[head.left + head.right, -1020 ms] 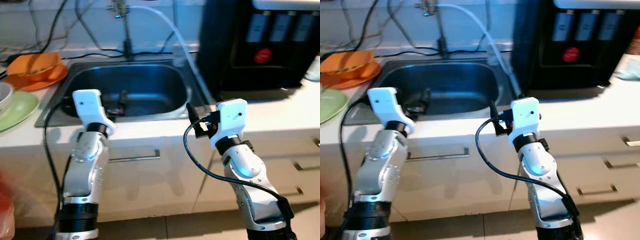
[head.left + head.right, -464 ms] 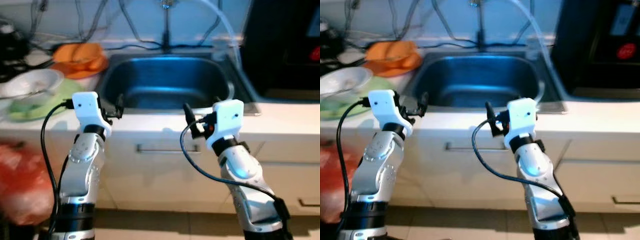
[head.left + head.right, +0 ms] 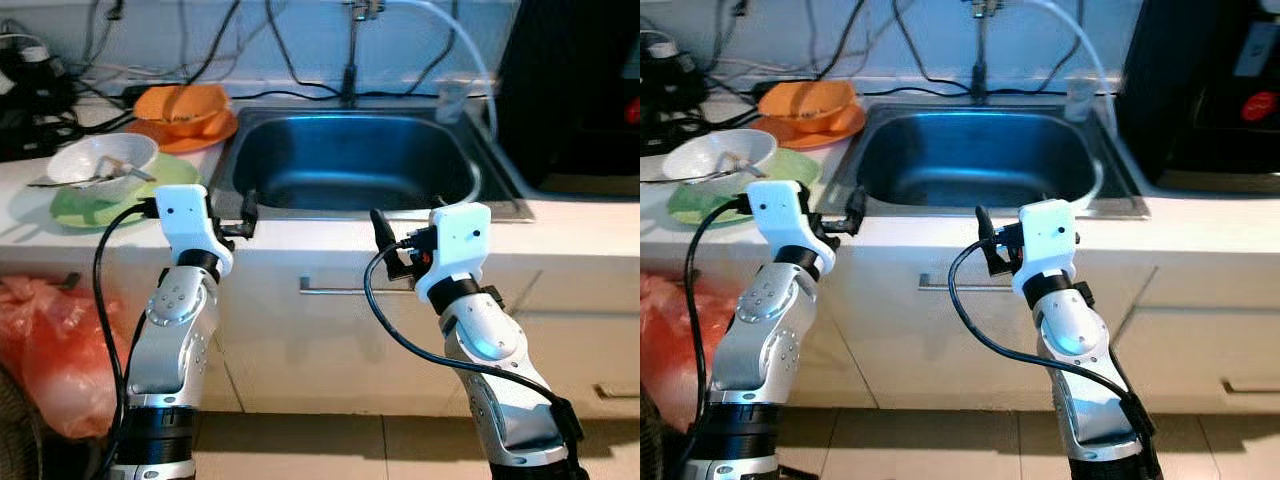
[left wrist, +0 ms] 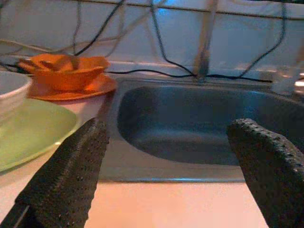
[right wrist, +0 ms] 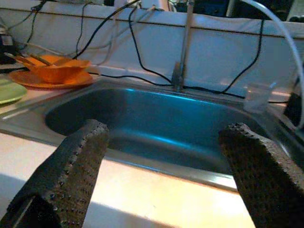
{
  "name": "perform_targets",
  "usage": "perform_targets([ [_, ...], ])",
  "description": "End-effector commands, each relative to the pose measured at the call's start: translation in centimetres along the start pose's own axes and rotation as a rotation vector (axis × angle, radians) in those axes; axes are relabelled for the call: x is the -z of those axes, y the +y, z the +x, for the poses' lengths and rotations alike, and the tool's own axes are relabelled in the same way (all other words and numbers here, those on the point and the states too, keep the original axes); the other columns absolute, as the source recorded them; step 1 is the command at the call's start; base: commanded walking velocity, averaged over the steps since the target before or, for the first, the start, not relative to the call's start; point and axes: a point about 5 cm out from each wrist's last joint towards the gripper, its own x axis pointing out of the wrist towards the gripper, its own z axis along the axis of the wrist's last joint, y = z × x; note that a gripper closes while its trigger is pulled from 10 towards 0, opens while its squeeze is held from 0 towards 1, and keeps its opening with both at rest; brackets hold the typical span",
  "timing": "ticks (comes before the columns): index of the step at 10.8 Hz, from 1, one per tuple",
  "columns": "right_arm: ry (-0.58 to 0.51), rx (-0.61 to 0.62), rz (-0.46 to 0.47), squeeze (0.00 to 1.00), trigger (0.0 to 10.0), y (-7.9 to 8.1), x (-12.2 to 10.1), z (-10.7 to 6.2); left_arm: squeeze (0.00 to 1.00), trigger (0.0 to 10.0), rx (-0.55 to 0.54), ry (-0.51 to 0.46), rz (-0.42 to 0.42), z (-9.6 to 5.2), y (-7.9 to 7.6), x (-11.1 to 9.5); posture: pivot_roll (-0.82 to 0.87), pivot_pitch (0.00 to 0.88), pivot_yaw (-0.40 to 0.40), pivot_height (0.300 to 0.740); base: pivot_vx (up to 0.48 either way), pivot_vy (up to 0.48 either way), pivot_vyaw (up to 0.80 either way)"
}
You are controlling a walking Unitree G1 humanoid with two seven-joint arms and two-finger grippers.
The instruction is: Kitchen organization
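A steel sink (image 3: 350, 160) is set in the white counter straight ahead, with a faucet (image 3: 350, 45) behind it. Left of it an orange bowl (image 3: 183, 103) rests on an orange plate (image 3: 190, 133). Nearer, a white bowl (image 3: 103, 160) with utensils in it stands on a green plate (image 3: 125, 198). My left gripper (image 3: 246, 210) is raised at the counter's front edge by the sink's left corner, open and holding nothing (image 4: 168, 128). My right gripper (image 3: 384, 238) hangs before the sink's front rim, also open with nothing between its fingers (image 5: 164, 128).
A black appliance (image 3: 580, 90) stands on the counter at the right. A clear cup (image 3: 452, 100) and a white hose (image 3: 470, 50) sit by the sink's back right corner. Cables run along the wall. A red plastic bag (image 3: 50, 340) hangs against the cabinet front at the left. A drawer handle (image 3: 350, 290) sits under the sink.
The whole picture has shifted right, so the camera turned or stepped left: the white bowl, green plate and red bag came into view. Both arms keep the same raised pose.
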Motion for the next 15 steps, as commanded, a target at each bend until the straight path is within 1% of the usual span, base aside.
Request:
perform_targets([
  [1, -0.013, 0.017, -0.003, 0.00, 10.0, -0.32, -0.29, 0.03, 0.00, 10.0, 0.045, -0.035, -0.010, 0.15, -0.62, -0.88, -0.08, 0.000, 0.049, 0.740, 0.000, 0.000, 0.00],
  [5, -0.024, 0.028, 0.004, 0.00, 10.0, -0.56, -0.46, 0.10, 0.00, 10.0, 0.058, -0.043, -0.010, 0.26, -0.73, -1.12, -0.08, 0.000, 0.053, 0.740, 0.390, 0.000, 0.00],
  [8, -0.022, 0.022, -0.004, 0.00, 10.0, -0.40, -0.34, 0.05, 0.00, 10.0, 0.054, -0.040, -0.005, 0.27, -0.67, -1.03, -0.08, 0.000, 0.053, 0.740, 0.418, 0.000, 0.00],
  [10, -0.022, 0.024, -0.007, 0.00, 10.0, -0.46, -0.32, 0.07, 0.00, 10.0, 0.042, -0.048, -0.011, 0.25, -0.58, -1.13, -0.08, 0.000, 0.053, 0.740, 0.266, 0.000, 0.00],
  [13, -0.025, 0.024, -0.010, 0.00, 10.0, -0.42, -0.35, 0.05, 0.00, 10.0, 0.032, -0.057, 0.013, 0.17, -0.58, -1.34, -0.08, 0.000, 0.056, 0.740, 0.000, 0.000, 0.00],
  [15, -0.028, 0.020, -0.011, 0.00, 10.0, -0.34, -0.39, 0.05, 0.00, 10.0, 0.003, -0.052, 0.049, 0.13, -0.21, -1.26, -0.08, 0.000, 0.057, 0.740, 0.000, 0.000, 0.00],
])
